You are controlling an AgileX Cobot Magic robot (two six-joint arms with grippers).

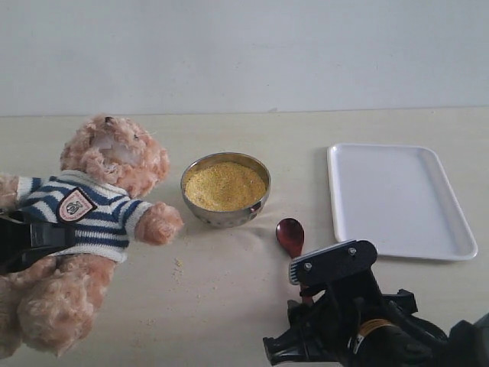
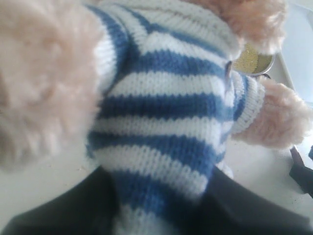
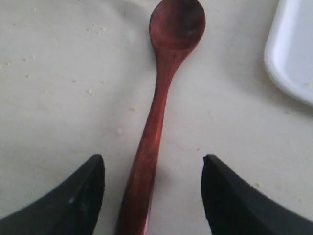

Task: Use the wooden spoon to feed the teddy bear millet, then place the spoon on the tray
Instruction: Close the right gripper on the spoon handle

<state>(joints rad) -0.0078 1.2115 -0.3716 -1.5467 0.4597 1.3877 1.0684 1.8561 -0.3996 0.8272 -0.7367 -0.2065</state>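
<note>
Wooden spoon (image 3: 161,112) flat on the surface (image 1: 229,313), not yet lifted, between the metal bowl (image 1: 227,217) and the tray (image 1: 397,200), touching neither. Oval end toward the bowl, handle toward the robot, probably laid so to offer the handle to the right arm.

Right hand (image 3: 152,166) low over the handle, fingers spread wide, one on each side of the wood, no contact to be seen. Lined up along the spoon, so in my judgement only a small descent and a closing needed for the grasp.

Millet (image 1: 224,186) heaped in the bowl, with a few loose grains on the surface near the spoon and near the bear's paw.

Teddy bear (image 1: 99,199) at the left, half upright as it seems, one paw stretched toward the bowl. Left hand (image 2: 156,205) closed on the striped sweater at the bear's middle, apparently to keep the soft body up and steady for the feeding.

Tray well to the right, for the spoon at the end. Task judged at its very beginning: grasp first, then scoop.
</note>
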